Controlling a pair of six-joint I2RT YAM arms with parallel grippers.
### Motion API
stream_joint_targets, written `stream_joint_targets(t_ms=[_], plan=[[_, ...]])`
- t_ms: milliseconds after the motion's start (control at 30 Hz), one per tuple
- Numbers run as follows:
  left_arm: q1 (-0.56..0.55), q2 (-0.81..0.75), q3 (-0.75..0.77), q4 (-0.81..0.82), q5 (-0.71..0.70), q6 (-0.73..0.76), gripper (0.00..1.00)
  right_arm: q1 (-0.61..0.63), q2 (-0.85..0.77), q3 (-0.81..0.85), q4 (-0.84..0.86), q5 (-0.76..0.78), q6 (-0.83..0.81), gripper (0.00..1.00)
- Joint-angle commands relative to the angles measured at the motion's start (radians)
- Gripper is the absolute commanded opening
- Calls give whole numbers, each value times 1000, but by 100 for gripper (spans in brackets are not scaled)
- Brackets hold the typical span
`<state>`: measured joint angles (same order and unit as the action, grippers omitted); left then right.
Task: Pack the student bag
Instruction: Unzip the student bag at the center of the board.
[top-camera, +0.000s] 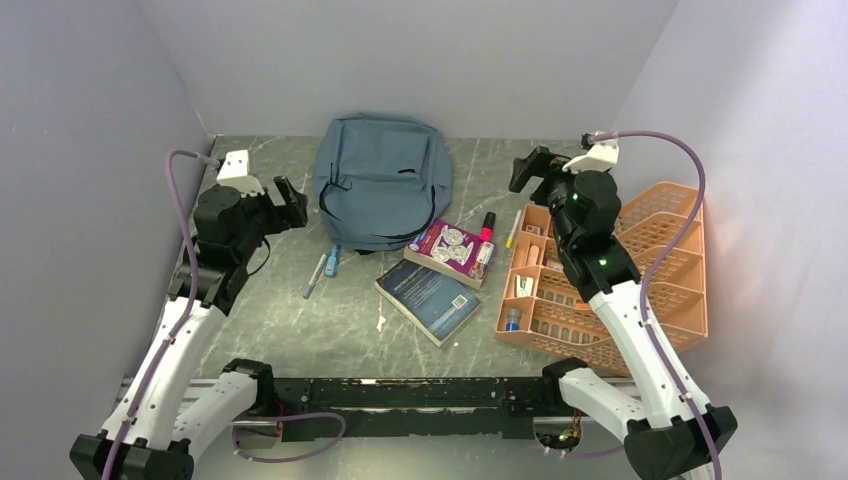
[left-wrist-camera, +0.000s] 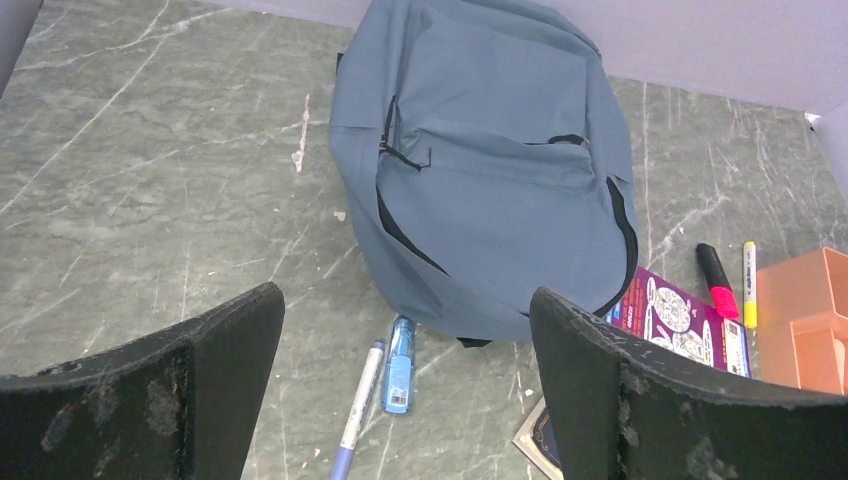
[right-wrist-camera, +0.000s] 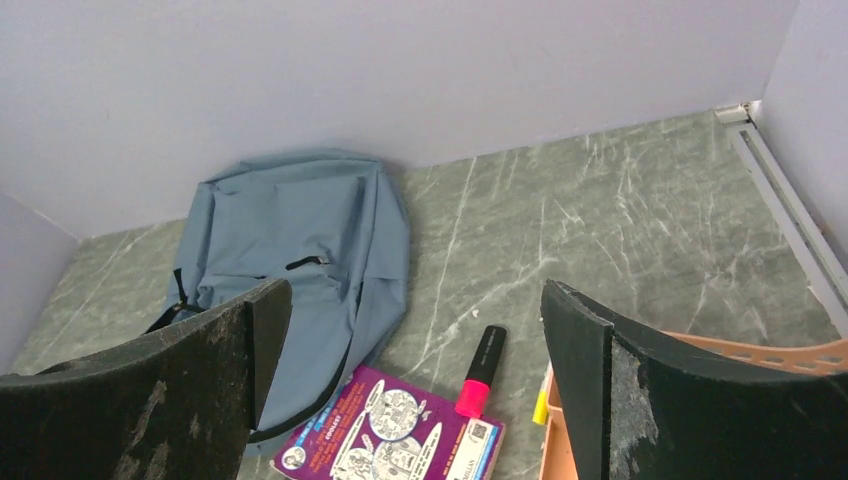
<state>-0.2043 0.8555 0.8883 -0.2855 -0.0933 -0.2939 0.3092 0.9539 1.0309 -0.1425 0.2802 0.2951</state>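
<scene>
The student bag (top-camera: 380, 190), slate blue-grey with black zips, lies flat at the back of the table, front pocket up; it also shows in the left wrist view (left-wrist-camera: 490, 170). My left gripper (top-camera: 288, 205) hovers open just left of the bag, jaws wide and empty (left-wrist-camera: 405, 295). My right gripper (top-camera: 530, 170) hangs open to the bag's right, above the table, also empty (right-wrist-camera: 412, 288). In front of the bag lie a purple book (top-camera: 452, 250), a dark blue book (top-camera: 430, 298), a pink highlighter (top-camera: 487, 228), a white pen (top-camera: 314, 277) and a blue tube (top-camera: 332, 261).
An orange mesh tray organiser (top-camera: 670, 290) with small stationery in its compartments stands at the right, under the right arm. A yellow pen (top-camera: 513, 230) lies by its left wall. Grey walls close in the back and both sides.
</scene>
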Motion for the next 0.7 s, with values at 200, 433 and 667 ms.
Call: stream_joint_targets(t_ms=[200,433,667], plan=[[5,-14,6,-17,-32,1,97,3,-38,-7,32,28,1,100],[5,5,5,-19,-54,-37,97,4,-41,-9,30,28,-6,100],[4,129,25,-6,5,-231,94,3,-53,-36,53,-2,25,100]])
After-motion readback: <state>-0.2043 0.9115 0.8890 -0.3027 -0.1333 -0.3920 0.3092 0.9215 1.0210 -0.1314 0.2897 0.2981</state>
